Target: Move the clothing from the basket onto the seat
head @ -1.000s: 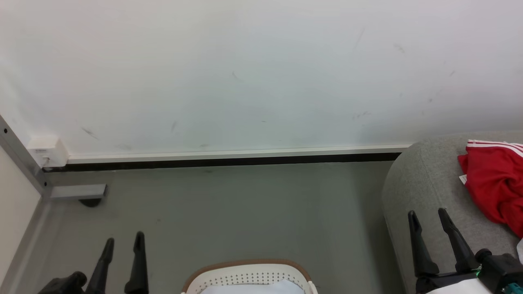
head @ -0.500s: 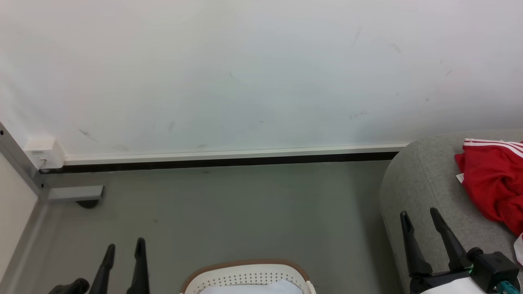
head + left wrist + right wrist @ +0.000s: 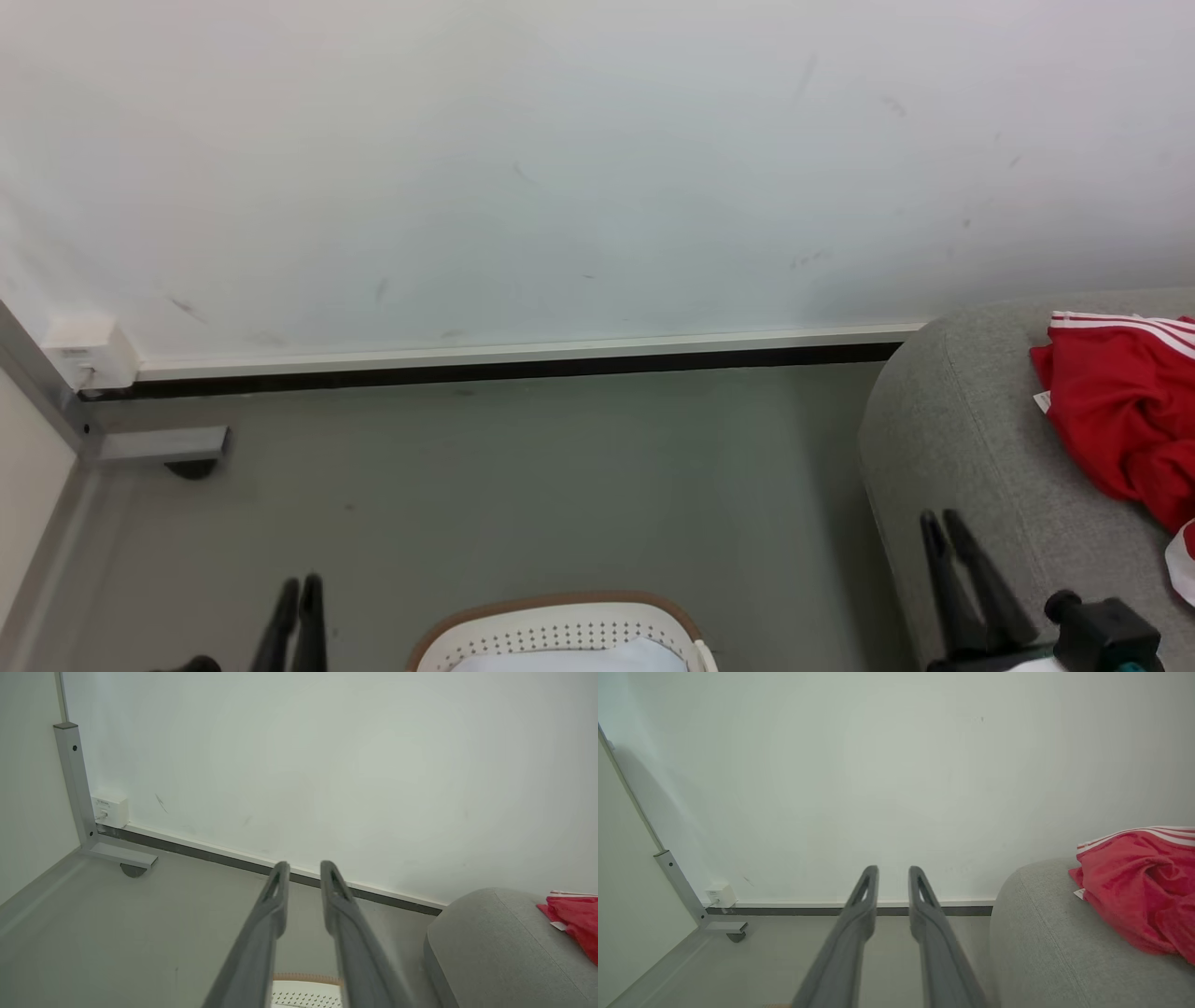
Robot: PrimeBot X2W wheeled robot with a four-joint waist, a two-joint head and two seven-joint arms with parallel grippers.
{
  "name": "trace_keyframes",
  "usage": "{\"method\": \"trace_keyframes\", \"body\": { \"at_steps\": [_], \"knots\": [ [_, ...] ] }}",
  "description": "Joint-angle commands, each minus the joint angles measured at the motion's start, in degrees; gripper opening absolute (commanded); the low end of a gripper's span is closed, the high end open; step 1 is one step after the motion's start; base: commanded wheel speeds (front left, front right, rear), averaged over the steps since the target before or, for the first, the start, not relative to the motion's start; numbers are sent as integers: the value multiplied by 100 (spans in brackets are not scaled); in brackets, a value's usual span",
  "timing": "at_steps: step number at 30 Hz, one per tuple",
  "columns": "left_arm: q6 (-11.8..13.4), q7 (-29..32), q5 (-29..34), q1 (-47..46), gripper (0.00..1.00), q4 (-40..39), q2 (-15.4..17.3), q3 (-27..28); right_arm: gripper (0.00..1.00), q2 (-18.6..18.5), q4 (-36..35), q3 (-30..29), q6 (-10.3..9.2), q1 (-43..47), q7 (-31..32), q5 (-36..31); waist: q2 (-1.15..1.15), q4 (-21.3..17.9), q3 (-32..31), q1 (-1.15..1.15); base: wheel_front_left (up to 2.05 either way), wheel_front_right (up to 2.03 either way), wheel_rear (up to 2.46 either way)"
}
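Two claws rise from the bottom of the head view, fingers pointing up toward the wall (image 3: 560, 187). The left claw (image 3: 301, 582) sits low at the lower left, over the floor (image 3: 523, 485) just left of the basket (image 3: 560, 633). Its fingers stand nearly together with a thin gap between them, holding nothing. The right claw (image 3: 938, 515) sits at the lower right, over the near left part of the seat (image 3: 962, 439). Its fingers lean a little leftward in a narrow V — slightly parted, gripping nothing. In each wrist view a slim gap shows between the tips, with bare wall behind.

The clothing (image 3: 1120, 411) lies crumpled on the seat's top at the right edge of the head view, apart from both claws. Its long axis runs from the wall side toward the robot, slanting rightward. The white-striped edge faces the wall, and a small white label (image 3: 1042, 401) sticks out on the side toward the basket. The basket stands on the floor between the claws — its pale liner (image 3: 569, 659) shows at the bottom edge.
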Motion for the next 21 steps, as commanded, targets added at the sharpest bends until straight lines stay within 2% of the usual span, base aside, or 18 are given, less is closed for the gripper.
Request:
{"method": "trace_keyframes", "body": {
  "at_steps": [1, 21],
  "knots": [
    [-2, 5, -13, -1, 0, 8, -3, 6, 0, 1, 3, -3, 0, 4, 4, 14, 0, 0, 0, 0, 0, 0, 0],
    [-177, 567, -1741, -276, 0, 120, -126, 270, 0, 23, 41, -363, -2, -88, 479, 1917, 0, 64, 31, 0, 0, 0, 0]
  ]
}}
